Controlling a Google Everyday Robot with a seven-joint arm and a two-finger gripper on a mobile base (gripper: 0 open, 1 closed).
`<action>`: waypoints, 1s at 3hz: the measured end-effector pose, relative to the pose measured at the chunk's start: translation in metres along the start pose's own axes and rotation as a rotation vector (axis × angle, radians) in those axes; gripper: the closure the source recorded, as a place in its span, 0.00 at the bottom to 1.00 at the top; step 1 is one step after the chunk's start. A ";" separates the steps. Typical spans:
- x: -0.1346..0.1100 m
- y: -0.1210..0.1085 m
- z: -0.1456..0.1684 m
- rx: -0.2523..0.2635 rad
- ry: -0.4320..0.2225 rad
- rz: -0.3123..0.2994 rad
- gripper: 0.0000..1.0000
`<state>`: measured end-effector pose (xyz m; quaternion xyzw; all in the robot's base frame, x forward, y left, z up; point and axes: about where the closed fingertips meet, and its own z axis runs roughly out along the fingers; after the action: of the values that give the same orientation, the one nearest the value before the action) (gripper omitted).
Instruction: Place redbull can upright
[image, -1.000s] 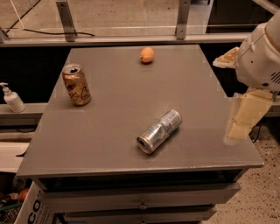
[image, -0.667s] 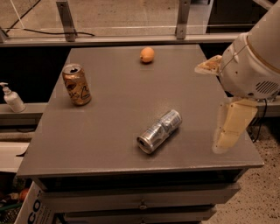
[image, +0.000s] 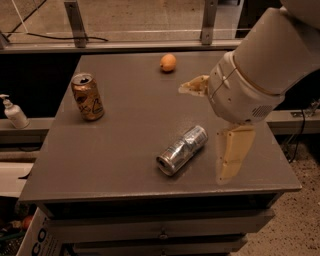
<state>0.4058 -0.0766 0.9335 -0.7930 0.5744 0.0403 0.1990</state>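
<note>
The redbull can (image: 182, 149), slim and silver, lies on its side near the front middle of the grey table (image: 130, 120), its open end pointing front-left. My gripper (image: 204, 133) hangs over the table just right of the can, open and empty. One cream finger (image: 193, 86) reaches left behind the can, and the other finger (image: 231, 156) points down to the can's right. The gripper is close to the can but not touching it.
A gold-bronze can (image: 88, 96) stands upright at the left of the table. An orange (image: 168, 62) sits at the back middle. A white pump bottle (image: 13, 112) stands on a ledge left of the table. Drawers sit below the front edge.
My arm and gripper have moved left from the table's right edge to beside the lying can. The can, the bronze can and the orange have not moved.
</note>
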 end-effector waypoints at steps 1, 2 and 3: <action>0.000 0.000 0.000 0.000 0.000 0.000 0.00; -0.002 -0.003 -0.003 0.000 -0.010 -0.031 0.00; -0.013 -0.009 0.010 -0.031 -0.044 -0.104 0.00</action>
<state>0.4114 -0.0587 0.9304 -0.8237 0.5272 0.0562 0.2009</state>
